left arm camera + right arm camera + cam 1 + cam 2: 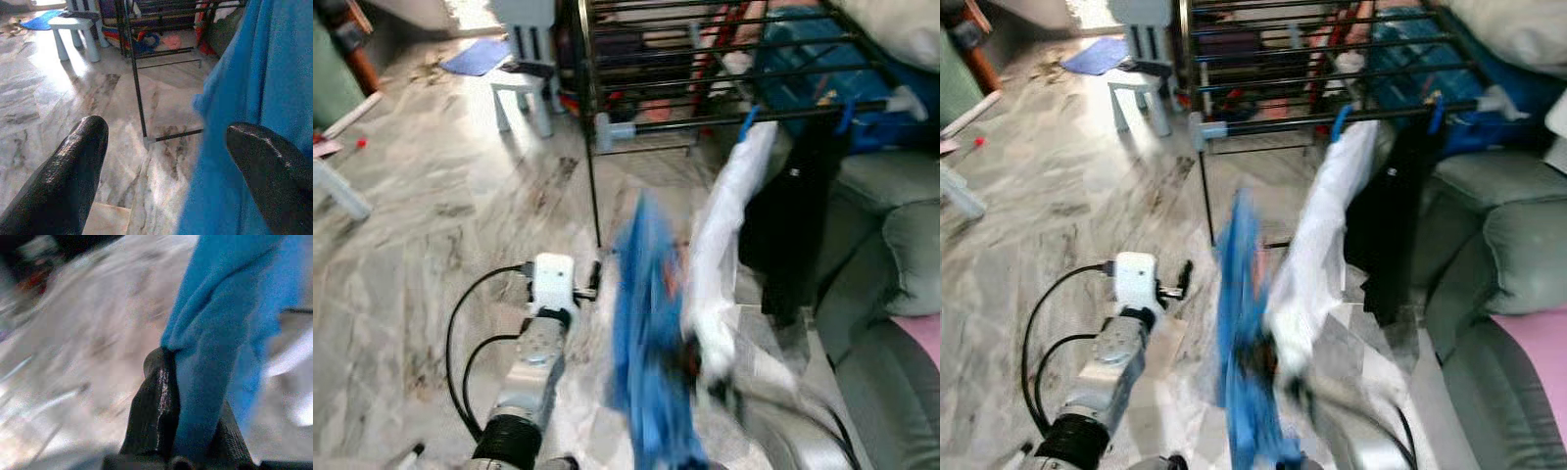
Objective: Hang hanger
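Right gripper (188,450) pinched on a blue cloth (646,333), black fingers (154,416) pressed either side of the fold, as seen in the right wrist view. Blurred in both eye views, so no hanger to be made out inside the cloth. Hangs low, in front of the drying rack (705,59), just left of a white garment (724,245) draped from the rack's front rail. Beside that, a black garment (793,215) on the same rail, both held by blue hooks (747,122). Cannot tell whether the blue cloth touches the white one.

Left gripper (166,161) spread wide, nothing between its fingers (73,171), blue cloth just beside one of them. Left arm (533,362) stretched forward over the grey marble floor (431,215), white wrist box and black cable on it.

Beyond the rack's thin black leg (137,83), a small pale stool (524,98) and a blue mat (478,56). Grey sofa (891,245) to the right, a pink cloth (1538,362) on its seat.
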Available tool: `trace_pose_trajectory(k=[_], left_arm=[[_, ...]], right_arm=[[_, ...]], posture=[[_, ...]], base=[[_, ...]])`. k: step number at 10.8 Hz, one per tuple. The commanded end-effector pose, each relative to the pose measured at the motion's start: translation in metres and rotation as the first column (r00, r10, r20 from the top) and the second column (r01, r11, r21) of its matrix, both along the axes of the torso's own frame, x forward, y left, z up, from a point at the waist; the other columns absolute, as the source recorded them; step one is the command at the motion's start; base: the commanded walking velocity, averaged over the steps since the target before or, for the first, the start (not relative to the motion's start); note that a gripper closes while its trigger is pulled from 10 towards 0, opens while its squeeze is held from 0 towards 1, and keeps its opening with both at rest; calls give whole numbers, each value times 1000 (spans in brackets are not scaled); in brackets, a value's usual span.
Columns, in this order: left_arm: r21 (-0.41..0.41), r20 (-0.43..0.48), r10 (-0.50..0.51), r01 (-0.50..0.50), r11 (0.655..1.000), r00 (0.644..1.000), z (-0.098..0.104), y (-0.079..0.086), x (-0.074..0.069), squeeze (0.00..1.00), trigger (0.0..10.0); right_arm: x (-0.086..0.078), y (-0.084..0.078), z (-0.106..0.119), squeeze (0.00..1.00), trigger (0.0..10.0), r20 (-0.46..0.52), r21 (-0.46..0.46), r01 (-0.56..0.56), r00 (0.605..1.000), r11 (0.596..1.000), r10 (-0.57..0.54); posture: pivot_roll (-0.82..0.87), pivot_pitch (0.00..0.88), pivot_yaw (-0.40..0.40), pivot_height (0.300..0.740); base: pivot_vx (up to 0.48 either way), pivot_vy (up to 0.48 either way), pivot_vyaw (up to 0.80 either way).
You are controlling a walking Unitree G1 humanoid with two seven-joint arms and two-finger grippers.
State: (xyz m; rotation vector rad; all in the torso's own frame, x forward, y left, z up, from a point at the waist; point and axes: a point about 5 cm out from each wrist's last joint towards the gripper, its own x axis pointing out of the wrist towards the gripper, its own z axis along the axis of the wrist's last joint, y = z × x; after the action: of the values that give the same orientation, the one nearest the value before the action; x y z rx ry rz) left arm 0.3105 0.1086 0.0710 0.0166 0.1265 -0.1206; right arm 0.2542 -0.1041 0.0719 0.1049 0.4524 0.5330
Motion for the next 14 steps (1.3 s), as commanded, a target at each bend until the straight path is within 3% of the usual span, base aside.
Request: trace_pose_trajectory(k=[1, 2, 4, 5, 6, 8, 9, 11, 14], left_arm=[[12, -19, 7, -7, 1000, 1000, -2, 2, 0, 0, 10000], [5, -26, 1, -1, 1000, 1000, -4, 2, -2, 0, 10000], [6, -34, -7, 7, 1000, 999, -6, 0, -2, 0, 10000], [6, -36, -7, 8, 1000, 999, -5, -2, -1, 0, 10000], [20, -41, 9, -8, 1000, 999, -5, -1, 1, 0, 10000], [39, -22, 55, -54, 998, 998, -3, 11, 4, 0, 10000], [37, -22, 63, -62, 997, 998, -3, 14, 5, 0, 10000], [-17, -13, 29, -29, 999, 1000, -2, 14, 3, 0, 10000], [-27, -8, 12, -13, 1000, 1000, -2, 11, 3, 0, 10000]], right_arm=[[11, -25, 1, 0, 10000, 23, -44, 192, 981, 980, -191], [23, -62, 7, 0, 10000, 65, -87, 403, 915, 911, -399], [28, -98, 10, 0, 10000, 129, -189, 549, 836, 814, -533], [31, -99, 10, 0, 10000, 129, -177, 554, 832, 813, -539], [36, -85, 11, 0, 10000, 124, -155, 501, 865, 851, -486], [30, -41, 6, 0, 10000, 82, -155, 235, 971, 960, -224], [25, -34, -1, 0, 10000, 55, -179, 174, 984, 968, -167], [27, -31, -6, 0, 10000, 54, -193, 180, 983, 965, -173], [36, -32, -1, 0, 10000, 78, -194, 198, 979, 961, -186]], posture=[[-116, 140, 42, 740], [-116, 140, 41, 740], [-128, 140, 40, 740], [-136, 138, 40, 740], [-135, 136, 41, 740], [-128, 130, 38, 740], [-125, 127, 35, 740], [-123, 122, 35, 740], [-118, 117, 36, 740]], base=[[0, 0, 0], [0, 0, 0], [0, 0, 0], [0, 0, 0], [0, 0, 0], [0, 0, 0], [0, 0, 0], [289, 0, 0], [399, 266, 0]])
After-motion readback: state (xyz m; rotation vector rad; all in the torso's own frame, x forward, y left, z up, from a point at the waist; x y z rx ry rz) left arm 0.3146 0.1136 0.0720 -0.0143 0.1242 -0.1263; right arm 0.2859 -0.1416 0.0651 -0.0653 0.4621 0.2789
